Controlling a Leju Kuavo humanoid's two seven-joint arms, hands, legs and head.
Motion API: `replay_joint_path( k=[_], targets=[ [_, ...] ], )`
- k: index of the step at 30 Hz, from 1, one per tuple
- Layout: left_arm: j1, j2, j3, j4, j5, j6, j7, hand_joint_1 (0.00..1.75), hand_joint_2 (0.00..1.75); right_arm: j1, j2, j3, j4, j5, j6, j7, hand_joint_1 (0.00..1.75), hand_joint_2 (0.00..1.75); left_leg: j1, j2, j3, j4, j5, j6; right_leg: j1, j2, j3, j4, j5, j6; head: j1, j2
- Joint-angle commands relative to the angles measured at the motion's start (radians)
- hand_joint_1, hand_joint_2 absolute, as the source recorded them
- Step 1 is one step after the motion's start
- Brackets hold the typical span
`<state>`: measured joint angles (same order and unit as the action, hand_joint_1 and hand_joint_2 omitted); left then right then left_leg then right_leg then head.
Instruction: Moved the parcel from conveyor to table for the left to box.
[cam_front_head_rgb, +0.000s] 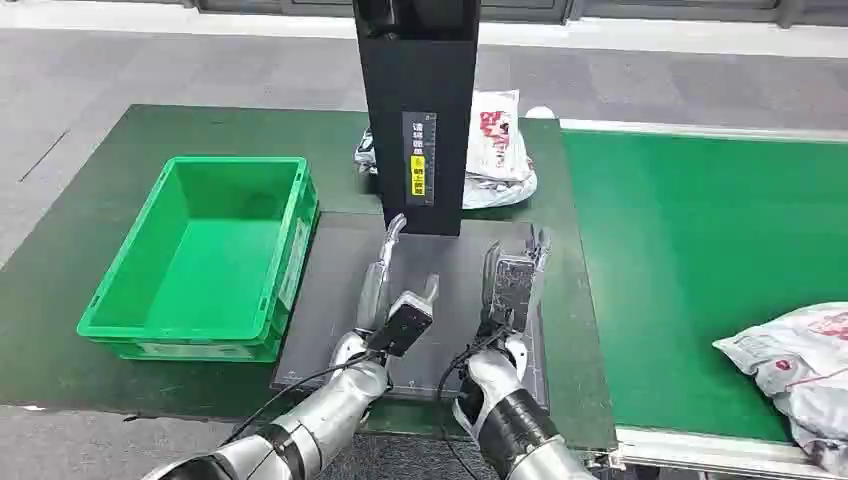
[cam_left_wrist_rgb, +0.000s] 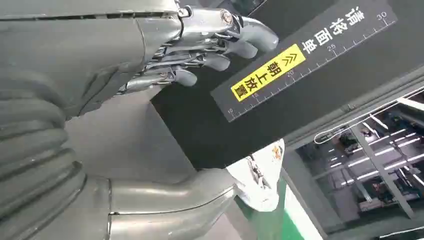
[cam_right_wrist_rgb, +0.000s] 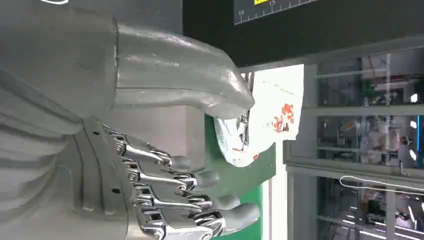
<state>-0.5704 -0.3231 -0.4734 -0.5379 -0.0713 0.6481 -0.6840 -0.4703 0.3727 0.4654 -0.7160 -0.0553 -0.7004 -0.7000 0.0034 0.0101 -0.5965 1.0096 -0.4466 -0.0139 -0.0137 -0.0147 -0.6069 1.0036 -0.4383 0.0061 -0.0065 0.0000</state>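
Two hands, both empty, rest over the dark mat (cam_front_head_rgb: 330, 300) in the head view: my left hand (cam_front_head_rgb: 385, 300) and my right hand (cam_front_head_rgb: 512, 280), fingers extended and apart. The parcel (cam_front_head_rgb: 795, 360) lies on the green conveyor (cam_front_head_rgb: 690, 250), well off to the right of my right hand, which I judge the nearer; its long axis I cannot tell, as the frame cuts it off. The green box (cam_front_head_rgb: 200, 255) stands left of my left hand.

Left wrist view: my left hand (cam_left_wrist_rgb: 150, 65), fingers (cam_left_wrist_rgb: 215, 60) loosely curled, holding nothing, faces the black stand (cam_left_wrist_rgb: 310, 75).

Right wrist view: my right hand (cam_right_wrist_rgb: 165, 150), fingers (cam_right_wrist_rgb: 200, 190) spread, grips nothing.
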Motion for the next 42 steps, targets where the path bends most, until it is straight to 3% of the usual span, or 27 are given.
replay_joint_path(
  k=[1,10,16,20,23,26,36,41,42],
  targets=[
    [-0.012,0.025,0.025,0.022,0.0,0.002,-0.014,0.0,1.75,-0.033,-0.024,0.06,0.057,-0.003,0.002,0.002,0.0,1.75,0.001,0.001,0.003,-0.001,0.0,0.0,0.0,0.002,0.003,-0.002,0.0,0.0,0.0,0.0],
    [-0.01,0.027,0.032,0.023,-0.002,0.006,-0.014,0.0,1.75,-0.044,-0.024,0.062,0.073,-0.005,0.002,0.002,0.0,1.75,0.001,0.001,0.006,-0.003,-0.001,0.0,0.001,0.003,0.005,-0.003,0.0,-0.001,0.0,0.0],
    [-0.018,0.02,0.036,0.049,-0.003,0.0,-0.014,0.0,1.75,-0.077,-0.024,-0.075,0.156,0.039,0.002,0.002,0.0,1.75,0.0,0.0,0.004,-0.002,0.0,0.0,0.0,0.002,0.003,-0.002,0.0,0.0,0.0,0.0],
    [-0.009,0.012,0.07,0.013,0.017,-0.005,-0.014,0.0,1.75,-0.061,-0.024,-0.306,0.179,0.318,0.002,0.021,0.0,1.75,0.0,-0.002,0.004,-0.002,0.0,0.0,0.0,-0.001,0.005,-0.002,0.0,0.0,0.0,0.0],
    [0.003,0.013,0.069,-0.027,0.012,-0.041,-0.014,0.0,1.75,0.012,-0.024,-0.548,0.049,0.684,0.002,0.102,0.0,1.75,0.0,-0.003,0.002,-0.001,0.001,0.0,0.0,-0.002,0.003,-0.001,0.0,0.0,0.0,0.0],
    [0.013,0.015,0.024,-0.055,-0.013,-0.051,-0.014,0.0,1.75,0.041,-0.053,-0.643,-0.015,0.855,0.002,0.175,0.0,1.75,0.001,-0.006,0.005,-0.003,0.001,0.001,0.0,-0.004,0.007,-0.005,-0.001,0.0,0.0,0.0],
    [-0.029,-0.013,0.015,0.027,-0.015,-0.039,-0.014,0.0,1.75,0.076,-0.106,-0.778,-0.11,1.071,0.002,0.314,0.0,1.75,0.0,-0.005,0.001,0.0,0.001,0.0,0.0,-0.004,0.003,-0.002,0.0,0.0,0.0,0.0],
    [-0.026,-0.015,0.003,0.014,-0.025,-0.054,-0.014,0.0,1.75,0.107,-0.161,-0.881,-0.17,1.382,0.002,0.567,0.0,1.75,0.0,-0.005,0.003,-0.001,0.0,0.0,0.0,-0.004,0.003,-0.002,0.0,0.0,0.0,0.0],
    [-0.027,-0.016,0.003,0.015,-0.025,-0.053,-0.014,0.0,1.75,0.108,-0.172,-0.884,-0.163,1.371,0.002,0.558,0.0,1.75,0.0,-0.006,0.003,-0.001,0.001,0.001,0.0,-0.004,0.005,-0.003,0.0,0.0,0.0,0.0]
  ],
)
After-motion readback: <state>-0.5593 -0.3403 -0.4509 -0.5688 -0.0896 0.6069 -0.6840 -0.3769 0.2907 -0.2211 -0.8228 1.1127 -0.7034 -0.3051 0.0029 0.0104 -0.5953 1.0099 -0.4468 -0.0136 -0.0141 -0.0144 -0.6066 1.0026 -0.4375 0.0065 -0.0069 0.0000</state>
